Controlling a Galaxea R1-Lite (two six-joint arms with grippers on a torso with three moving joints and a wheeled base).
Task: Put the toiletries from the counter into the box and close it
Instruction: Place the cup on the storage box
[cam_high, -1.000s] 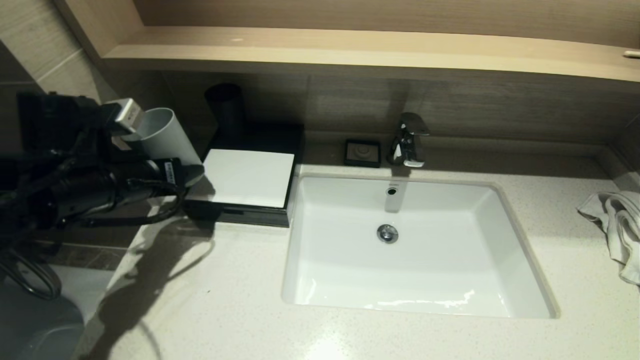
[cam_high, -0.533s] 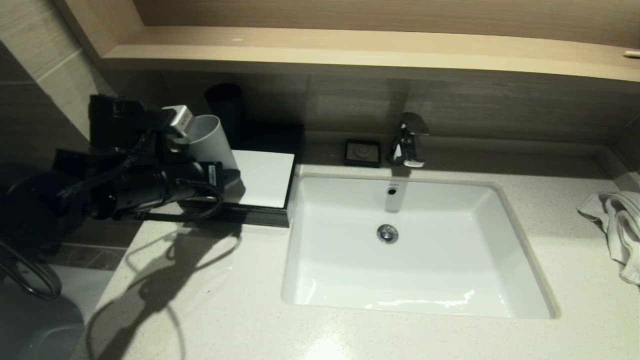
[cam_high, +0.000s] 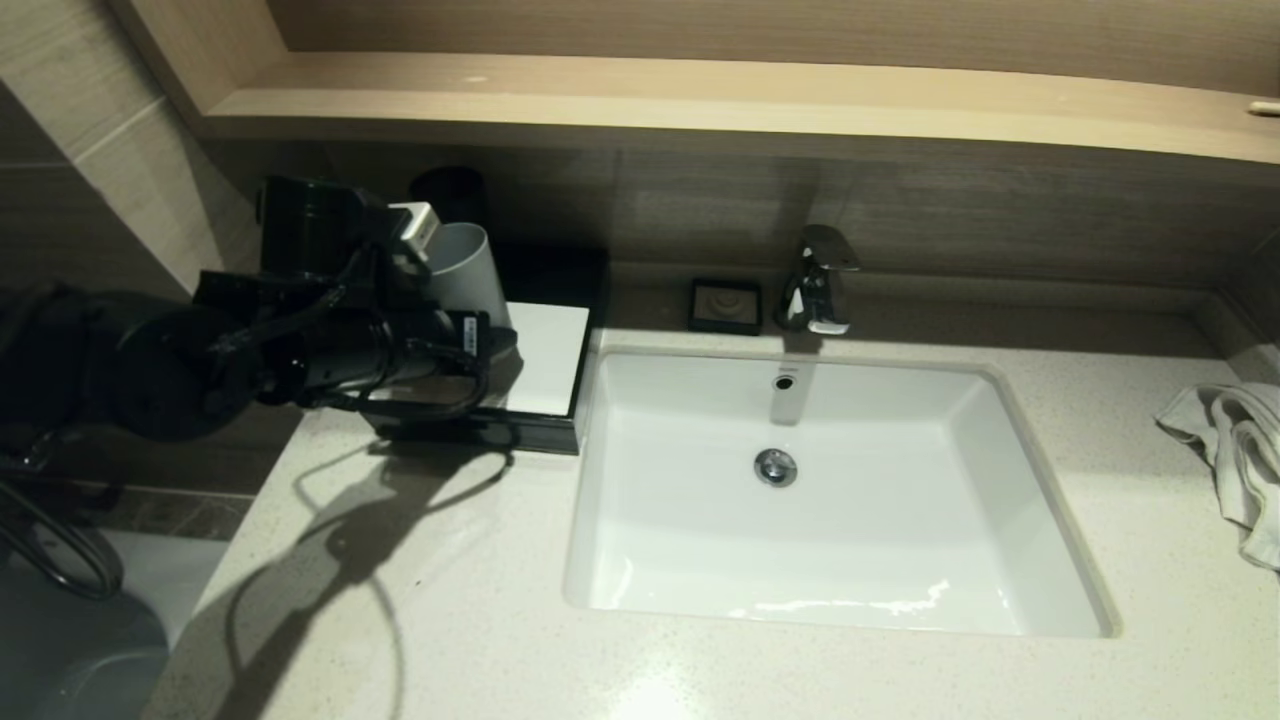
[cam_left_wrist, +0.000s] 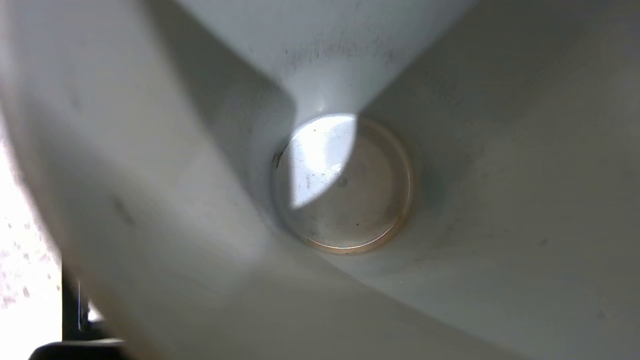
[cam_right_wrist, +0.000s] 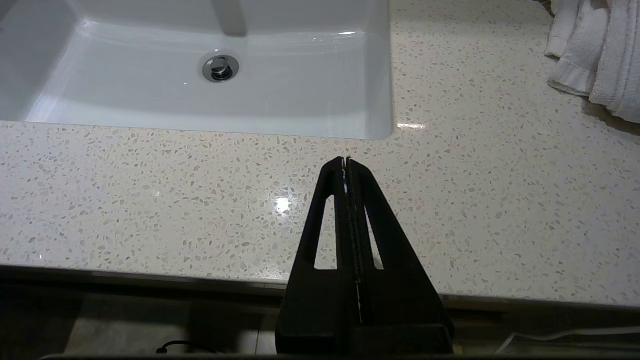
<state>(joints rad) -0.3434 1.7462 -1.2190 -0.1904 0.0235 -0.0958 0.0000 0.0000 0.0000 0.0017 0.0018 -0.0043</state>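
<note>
- Since the earlier frame the left hand (cam_high: 455, 300) has travelled rightward along the wall side of the worktop (cam_high: 480, 600), carrying the grey cup (cam_high: 470, 275); it now sits above the left part of the box (cam_high: 530, 375), covering more of the white top panel than before.
- Left hand state: closed around the grey cup, holding it tilted. Wrist view looks straight into the cup (cam_left_wrist: 345, 185); the inside shows bare, nothing in it.
- Right hand (cam_right_wrist: 346, 165): fingers pressed together, empty, parked at the near edge of the worktop in front of the basin (cam_high: 830, 500).
- Task items: no packets or sachets visible in any view (cannot say where they are). Box stands left of the basin, against the back wall, drawer front flush as far as can be judged.
- Risk: cup held at a tilt, so it could slip or topple when set down. If set on the box top or before the drawer front, it may obstruct opening. Arm cable hangs close to the box edge; possible snag.
- Surface: pale speckled stone, glossy, hard. White towel (cam_high: 1235, 450) heaped far right; black soap dish (cam_high: 725, 305) beside the faucet (cam_high: 818, 280); wooden shelf (cam_high: 700, 100) above, tiled wall at left.
</note>
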